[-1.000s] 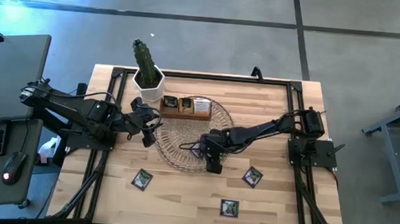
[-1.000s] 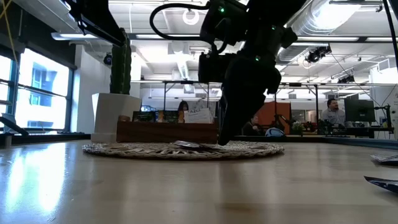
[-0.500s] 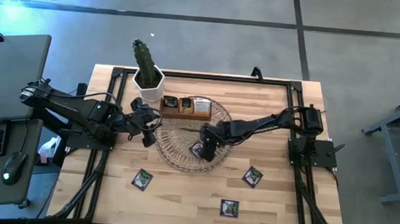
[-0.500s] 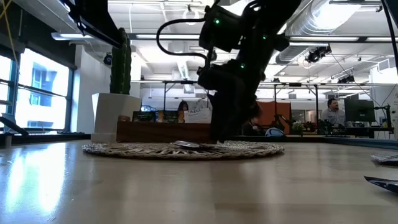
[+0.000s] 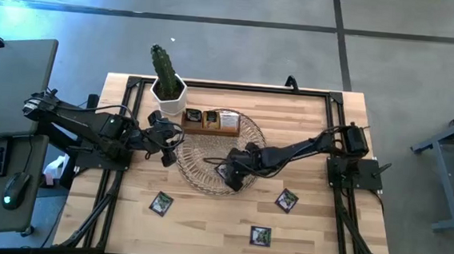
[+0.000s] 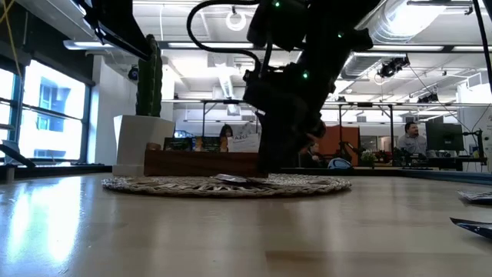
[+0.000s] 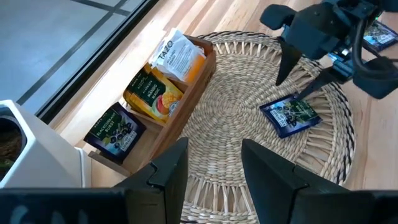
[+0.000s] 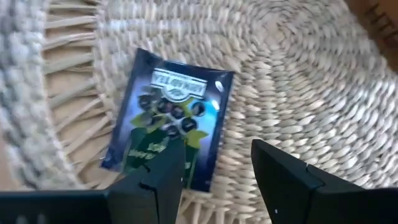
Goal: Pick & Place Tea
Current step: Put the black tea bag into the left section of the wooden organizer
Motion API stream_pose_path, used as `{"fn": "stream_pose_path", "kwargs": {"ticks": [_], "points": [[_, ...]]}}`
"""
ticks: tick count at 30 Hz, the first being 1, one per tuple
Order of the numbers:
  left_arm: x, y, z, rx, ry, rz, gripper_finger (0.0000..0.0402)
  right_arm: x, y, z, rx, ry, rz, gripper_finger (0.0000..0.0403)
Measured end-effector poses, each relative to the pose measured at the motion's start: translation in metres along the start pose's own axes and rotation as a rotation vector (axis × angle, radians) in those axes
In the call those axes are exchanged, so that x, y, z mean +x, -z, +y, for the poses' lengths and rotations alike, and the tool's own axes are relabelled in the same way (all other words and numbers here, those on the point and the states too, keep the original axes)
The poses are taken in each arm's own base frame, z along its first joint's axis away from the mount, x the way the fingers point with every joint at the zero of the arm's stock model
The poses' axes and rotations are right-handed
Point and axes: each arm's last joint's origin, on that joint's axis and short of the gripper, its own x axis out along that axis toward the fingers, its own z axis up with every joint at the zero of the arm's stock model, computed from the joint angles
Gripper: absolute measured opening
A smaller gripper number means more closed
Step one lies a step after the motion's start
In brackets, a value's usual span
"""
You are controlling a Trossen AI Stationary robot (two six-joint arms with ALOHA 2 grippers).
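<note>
A dark blue-black tea sachet [image 8: 171, 118] lies flat on the round wicker mat [image 5: 199, 163], toward its near right side [image 7: 291, 115]. My right gripper [image 8: 214, 154] is open and points down just over the sachet's right edge. The wooden box [image 7: 208, 62] at the mat's far edge holds a dark, a yellow-orange and a white-and-orange sachet. Three more dark sachets [image 5: 161, 203] [image 5: 287, 199] [image 5: 260, 236] lie on the bare table. My left gripper [image 7: 214, 180] is open and waits at the mat's left side [image 5: 168, 145]. My right gripper stands open over the sachet, coming from above. One fingertip [image 7: 303, 93] is at the sachet's far edge [image 7: 292, 102]. I cannot tell whether it touches the paper. The sachet lies flat on the mat.
A white pot with a cactus [image 5: 168, 91] stands at the far left of the mat, beside the box [image 5: 211, 121]. Black frame rails run along the table's edges. Bare wood lies near and right of the mat. A desk with a keyboard stands left of the table.
My right gripper has moved a little toward the table's far edge, over the mat's near right part. The dark sachet now shows lying on the mat beside its fingers.
</note>
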Motion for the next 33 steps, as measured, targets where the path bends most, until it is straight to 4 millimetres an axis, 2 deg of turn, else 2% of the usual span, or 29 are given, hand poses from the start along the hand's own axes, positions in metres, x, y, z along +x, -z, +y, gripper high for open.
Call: {"fn": "stream_pose_path", "kwargs": {"ticks": [7,10,13,17,19,23,28,33], "points": [[0.0,0.0,0.0,-0.001,0.0,-0.002,0.0147,0.021,0.01,0.005,-0.007,0.024,0.034,0.018],[0.0,0.0,0.0,-0.001,-0.005,-0.003,0.0147,0.023,0.013,0.003,-0.034,0.053,0.051,0.0166],[0.0,0.0,0.0,0.0,-0.006,-0.003,0.0147,0.02,0.013,0.003,-0.072,0.063,0.051,0.0123],[0.0,0.0,0.0,0.008,-0.006,-0.001,0.0147,0.016,0.012,0.003,-0.112,0.004,0.076,0.0036],[0.0,0.0,0.0,0.008,-0.006,-0.001,0.0147,0.011,0.011,0.003,-0.136,-0.006,0.078,0.001],[0.0,0.0,0.0,0.003,0.003,0.003,0.0147,-0.006,0.007,0.004,-0.158,-0.031,0.055,0.002],[0.0,0.001,-0.002,0.001,0.075,0.035,0.0147,-0.034,-0.005,0.006,-0.266,-0.039,-0.052,0.0004],[0.0,0.002,-0.005,-0.001,0.152,0.069,0.0147,-0.048,-0.01,0.005,-0.317,-0.05,-0.1,0.0003]]}}
